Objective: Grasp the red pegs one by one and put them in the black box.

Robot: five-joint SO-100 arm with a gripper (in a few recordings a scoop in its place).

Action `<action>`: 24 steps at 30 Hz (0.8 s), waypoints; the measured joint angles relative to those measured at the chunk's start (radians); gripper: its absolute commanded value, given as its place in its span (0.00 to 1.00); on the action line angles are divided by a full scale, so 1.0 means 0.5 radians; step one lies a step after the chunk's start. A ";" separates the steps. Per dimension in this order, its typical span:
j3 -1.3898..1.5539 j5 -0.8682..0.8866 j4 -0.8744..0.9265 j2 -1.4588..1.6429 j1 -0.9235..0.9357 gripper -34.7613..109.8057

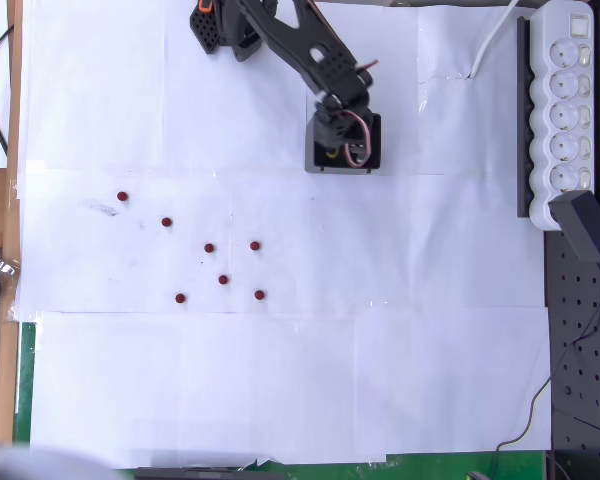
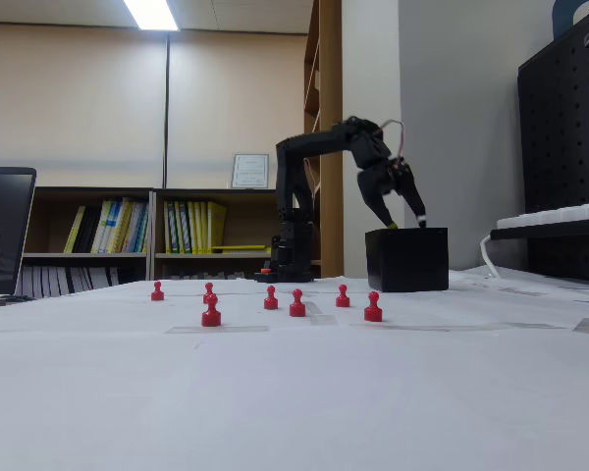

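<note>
From overhead, your arm [image 1: 280,40] reaches from its base at the top edge down and to the right, and the gripper [image 1: 342,148] hangs right over the box [image 1: 344,165]. The wrist and its looped wires cover most of the box opening, so you can't tell from here how the jaws stand. Seven pegs [image 1: 209,248] lie scattered on the white paper [image 1: 280,380] below and left of the box, well apart from it — each a small dark red dot. The nearest one [image 1: 255,245] sits lower left of the box; the farthest [image 1: 122,197] is out toward the left edge. A white power strip [image 1: 568,100] runs along the right side.

In the fixed view you see the arm's profile: upright column, elbow bent, forearm sloping down to the right. The gripper [image 2: 405,224] points down just above the box's rim with its two fingers spread apart, and nothing between them. The box [image 2: 406,260] reads as a matte black cube with thin walls. The pegs [image 2: 297,304] show their shape here — round knob, narrow neck, flared foot — glossy red plastic, standing upright in a loose row left of the box.
</note>
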 measured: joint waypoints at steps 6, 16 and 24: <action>-0.206 0.307 -0.089 -0.221 0.344 0.35; -1.031 1.040 -0.531 -0.445 1.108 0.35; -1.709 1.470 -1.255 -0.405 1.414 0.35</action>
